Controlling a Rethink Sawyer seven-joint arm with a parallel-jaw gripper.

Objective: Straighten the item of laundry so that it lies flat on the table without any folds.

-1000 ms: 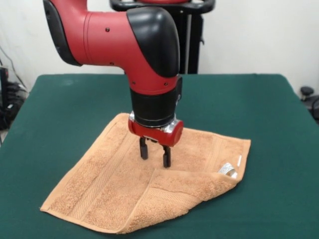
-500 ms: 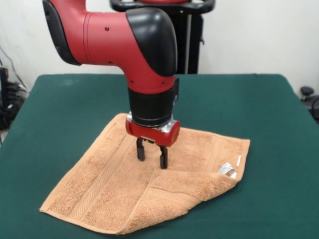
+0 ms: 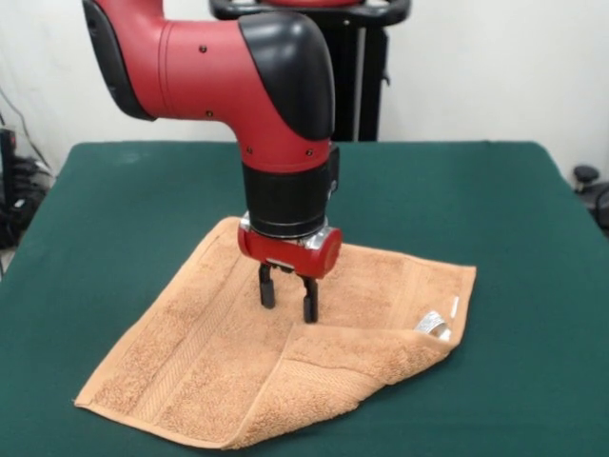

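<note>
Laundry, an orange-tan towel [image 3: 285, 367], is lying on the green counter [image 3: 495, 209] toward its near edge, roughly midway between the left and right edges, turned so its corners point like a diamond. Most of it is resting flat, but the corner nearest the counter's near edge is sitting doubled back over the cloth, making a thick triangular flap whose ridge is running from the towel's middle out toward its right corner. A small white label [image 3: 434, 326] is showing at that right corner, curling up where the flap ends.

Above the towel's middle, the red and black arm [image 3: 276, 124] is coming down from the far side, and the gripper [image 3: 283, 297] is hanging with its fingers fully apart, holding nothing, its tips right at the cloth beside the inner end of the fold; contact is hard to judge.

Risk, as a judgement: the tips are sitting over the flat single layer rather than the flap, so closing there is likely pinching the wrong cloth or both layers together. Dragging then would be bunching the towel or pulling it toward the near edge, where the lowest corner is already sitting close to the counter's rim.
</note>
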